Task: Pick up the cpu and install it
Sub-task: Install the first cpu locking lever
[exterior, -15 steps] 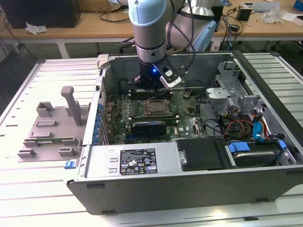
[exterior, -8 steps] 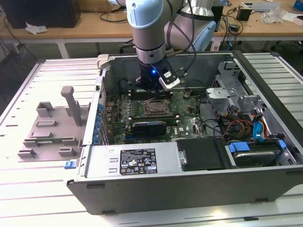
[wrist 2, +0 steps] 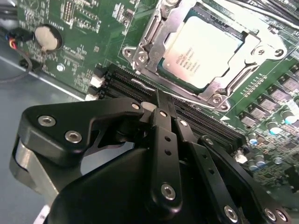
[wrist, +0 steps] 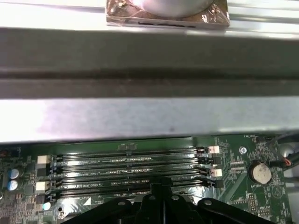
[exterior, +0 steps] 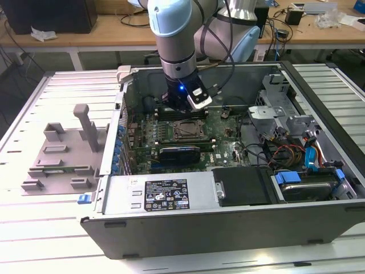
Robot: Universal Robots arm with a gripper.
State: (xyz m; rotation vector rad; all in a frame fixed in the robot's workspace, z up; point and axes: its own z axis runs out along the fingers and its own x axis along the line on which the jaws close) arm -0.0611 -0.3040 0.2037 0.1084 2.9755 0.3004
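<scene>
Second wrist view: the cpu (wrist 2: pixel 203 50) lies flat in the motherboard socket (wrist 2: pixel 140 44), silver top up, with the socket's metal frame around its edges. I judge the pick and the seating done. Whether the frame is latched I cannot tell, so locking it may be what is left.

The gripper (wrist 2: pixel 158 97) is narrow, its fingers together on nothing, over the memory slots (wrist 2: pixel 135 86) just beside the socket. In the first wrist view the gripper (wrist: pixel 163 190) hangs at the edge of those slots (wrist: pixel 131 165), with a coin cell (wrist: pixel 260 172) on the green board off to one side.

In the exterior view the socket (exterior: pixel 188 130) sits mid-board in the open computer case (exterior: pixel 228 228). The gripper (exterior: pixel 179 107) is near it, at its 12 o'clock. A grey fixture (exterior: pixel 63 154) rests on the bench (exterior: pixel 51 242) at the case's 9 o'clock, well apart from the arm.
</scene>
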